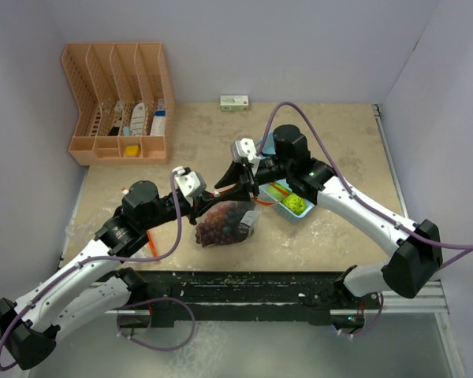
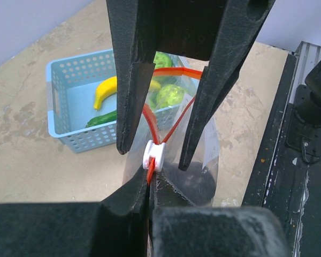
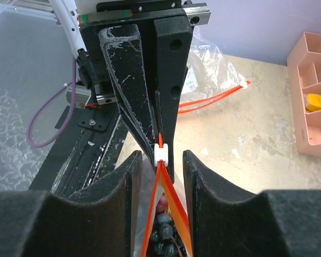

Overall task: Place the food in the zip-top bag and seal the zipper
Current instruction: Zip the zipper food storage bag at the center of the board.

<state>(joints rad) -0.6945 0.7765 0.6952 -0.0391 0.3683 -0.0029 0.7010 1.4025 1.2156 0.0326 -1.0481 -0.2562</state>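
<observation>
Right wrist: white slider [image 3: 161, 154] on the orange zipper [image 2: 174, 69] of the zip-top bag [image 1: 225, 224] sits between right gripper [image 3: 161, 156] fingers, jaws apart, not touching it. Left gripper [image 3: 159, 142] clamped on zipper just beyond. Grapes [image 3: 163, 227] inside bag.

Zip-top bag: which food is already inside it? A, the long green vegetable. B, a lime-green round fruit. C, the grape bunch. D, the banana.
C: the dark grape bunch shows through the clear zip-top bag, while the banana and long green vegetable lie in the blue basket.
</observation>
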